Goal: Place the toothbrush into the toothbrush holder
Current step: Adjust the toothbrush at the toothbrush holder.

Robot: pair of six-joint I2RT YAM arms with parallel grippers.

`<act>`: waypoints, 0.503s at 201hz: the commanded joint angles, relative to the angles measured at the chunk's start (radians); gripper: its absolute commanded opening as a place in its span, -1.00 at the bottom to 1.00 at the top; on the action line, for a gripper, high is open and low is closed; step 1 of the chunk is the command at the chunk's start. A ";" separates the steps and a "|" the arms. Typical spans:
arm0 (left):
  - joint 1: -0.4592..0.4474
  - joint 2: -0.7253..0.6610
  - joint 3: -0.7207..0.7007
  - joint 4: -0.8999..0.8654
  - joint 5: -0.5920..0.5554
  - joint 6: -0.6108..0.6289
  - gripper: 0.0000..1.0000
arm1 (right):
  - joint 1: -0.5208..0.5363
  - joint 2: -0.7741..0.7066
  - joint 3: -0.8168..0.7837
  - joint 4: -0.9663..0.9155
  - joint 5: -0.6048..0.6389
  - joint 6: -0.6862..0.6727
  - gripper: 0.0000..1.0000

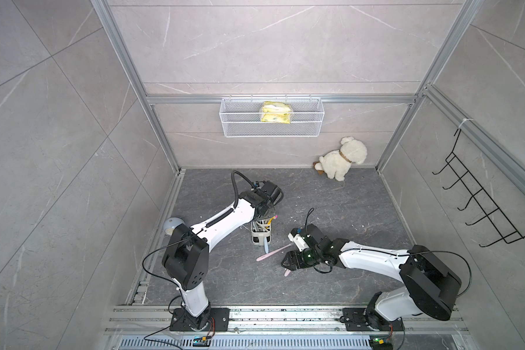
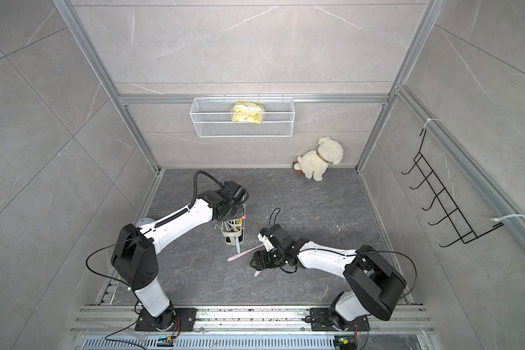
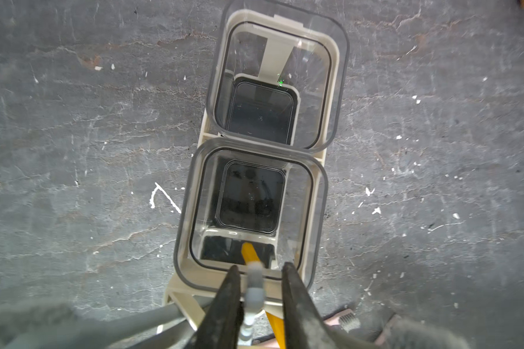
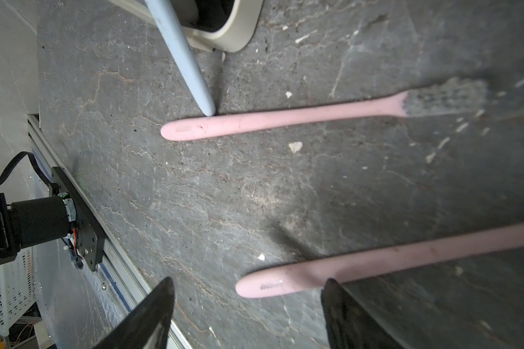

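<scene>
The cream toothbrush holder (image 1: 261,232) stands mid-floor with two clear square cups (image 3: 273,90). My left gripper (image 3: 260,266) hangs over its end compartment. A blurred whitish toothbrush (image 3: 253,290) sits between the fingers, against one and clear of the other. A yellow toothbrush (image 3: 250,252) stands in the holder, and a pale blue one (image 4: 182,57) leans from it to the floor. Two pink toothbrushes lie on the floor: one (image 4: 285,121) by the blue tip, the other (image 4: 375,263) with its handle end between the open fingers of my right gripper (image 4: 249,280).
A white plush dog (image 1: 343,159) sits at the back right corner. On the back wall hangs a wire mesh basket (image 1: 272,121) with a yellow pack. A black hook rack (image 1: 479,206) hangs on the right wall. A grey round object (image 1: 173,225) lies by the left rail.
</scene>
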 commanded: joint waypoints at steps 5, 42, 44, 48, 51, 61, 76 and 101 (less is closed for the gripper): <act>-0.014 -0.005 0.053 -0.041 -0.043 0.019 -0.62 | 0.007 0.011 -0.017 0.006 0.015 0.003 0.56; -0.026 -0.010 0.086 -0.057 -0.075 0.044 -0.81 | 0.008 0.011 -0.017 0.006 0.016 0.004 0.56; -0.027 -0.010 0.088 -0.057 -0.076 0.045 -0.82 | 0.007 0.011 -0.017 0.006 0.017 0.004 0.56; -0.029 -0.011 0.095 -0.059 -0.079 0.050 -0.84 | 0.007 0.011 -0.017 0.006 0.016 0.005 0.56; -0.031 -0.012 0.100 -0.060 -0.082 0.054 -0.85 | 0.008 0.009 -0.017 0.006 0.016 0.004 0.56; -0.035 -0.011 0.117 -0.067 -0.090 0.065 -0.90 | 0.007 0.008 -0.017 0.006 0.017 0.004 0.56; -0.042 -0.011 0.147 -0.085 -0.107 0.083 -0.94 | 0.007 0.006 -0.017 0.003 0.019 0.004 0.56; -0.068 -0.019 0.197 -0.129 -0.183 0.111 -0.96 | 0.007 0.006 -0.017 0.004 0.019 0.006 0.56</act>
